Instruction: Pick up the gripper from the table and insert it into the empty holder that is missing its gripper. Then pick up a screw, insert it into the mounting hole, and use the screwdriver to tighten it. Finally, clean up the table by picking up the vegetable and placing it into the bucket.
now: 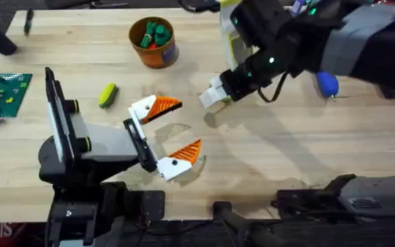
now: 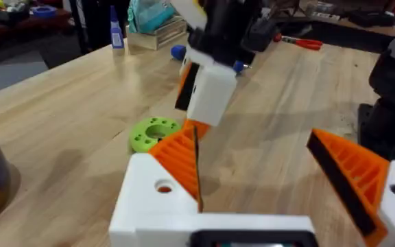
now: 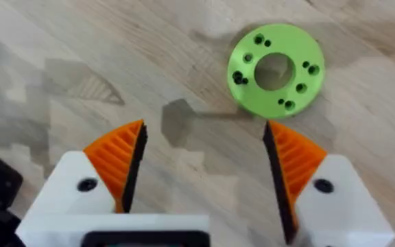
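Hovering with spread, empty fingers, right gripper (image 3: 201,171) nears green ring (image 3: 275,67); yellow-green toy vegetable (image 1: 108,95) looks light and slippery, best pinched midway

The orange bucket (image 1: 154,42) stands upright at the far middle of the tabletop (image 1: 266,158), green and red pieces inside. The yellow-green vegetable (image 1: 108,95) lies nearer and left of it. The blue screwdriver (image 1: 327,84) lies far right.
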